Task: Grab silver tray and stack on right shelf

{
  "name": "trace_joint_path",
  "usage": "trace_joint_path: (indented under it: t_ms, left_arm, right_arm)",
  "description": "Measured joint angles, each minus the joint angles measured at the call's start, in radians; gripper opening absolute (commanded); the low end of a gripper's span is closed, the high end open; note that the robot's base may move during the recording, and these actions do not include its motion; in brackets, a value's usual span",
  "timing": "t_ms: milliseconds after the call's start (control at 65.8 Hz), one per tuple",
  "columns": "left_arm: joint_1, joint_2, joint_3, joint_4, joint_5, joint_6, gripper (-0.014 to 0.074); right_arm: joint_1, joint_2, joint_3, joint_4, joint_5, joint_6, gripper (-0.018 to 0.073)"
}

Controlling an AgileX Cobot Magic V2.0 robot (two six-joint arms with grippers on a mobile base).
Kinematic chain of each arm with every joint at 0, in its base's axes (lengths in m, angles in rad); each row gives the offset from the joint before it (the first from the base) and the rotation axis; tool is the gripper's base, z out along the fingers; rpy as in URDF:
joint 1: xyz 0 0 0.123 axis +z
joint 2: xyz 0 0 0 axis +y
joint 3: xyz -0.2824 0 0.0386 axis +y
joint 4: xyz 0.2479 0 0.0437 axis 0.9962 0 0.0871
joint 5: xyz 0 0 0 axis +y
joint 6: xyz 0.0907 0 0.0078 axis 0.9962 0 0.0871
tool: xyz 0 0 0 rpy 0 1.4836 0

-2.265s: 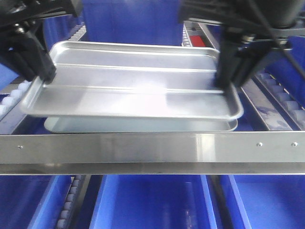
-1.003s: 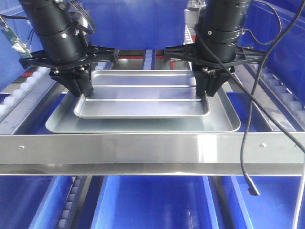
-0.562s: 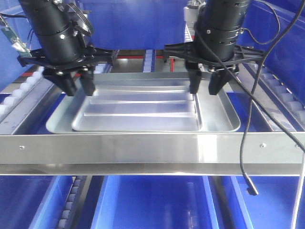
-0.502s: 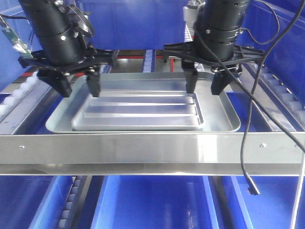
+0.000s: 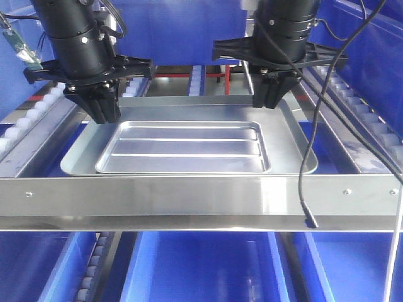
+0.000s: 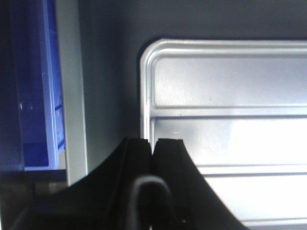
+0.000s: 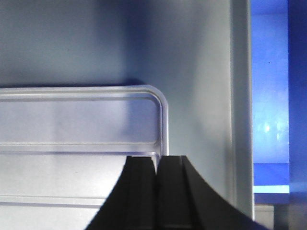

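The silver tray, with its two long ribs, lies flat inside a larger smooth silver tray on the right shelf. My left gripper hangs shut just above the tray's back-left corner, with nothing in it. Over the back-right corner, my right gripper is also shut and empty. In the left wrist view the closed left gripper sits over the left rim of the silver tray. The right wrist view has the right gripper over the right rim of the silver tray.
White roller rails run along the shelf's left side, and more roller rails along its right. Blue bins sit below the front crossbar. A black cable dangles in front of the crossbar at the right.
Both grippers lowered the ribbed tray into the larger tray, opened and let it go. They have since risen a little and shut empty.
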Motion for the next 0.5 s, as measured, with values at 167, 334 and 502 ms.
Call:
trace_joint_path:
  t_ms: [167,334,502]
  left_arm:
    - [0.005,-0.007,-0.01,-0.068,0.011,0.0,-0.0092]
    - [0.005,-0.106,0.037,-0.103,-0.091,0.0,-0.0092]
    - [0.005,-0.295,0.195,-0.115,-0.239,0.0,-0.0092]
  right_arm:
    - [0.0,-0.019,-0.01,0.0,0.039,-0.002,0.005]
    - [0.018,-0.125,0.011,-0.004,0.039,-0.063,0.005]
    - [0.058,-0.279,0.138,-0.02,-0.107,-0.148,0.005]
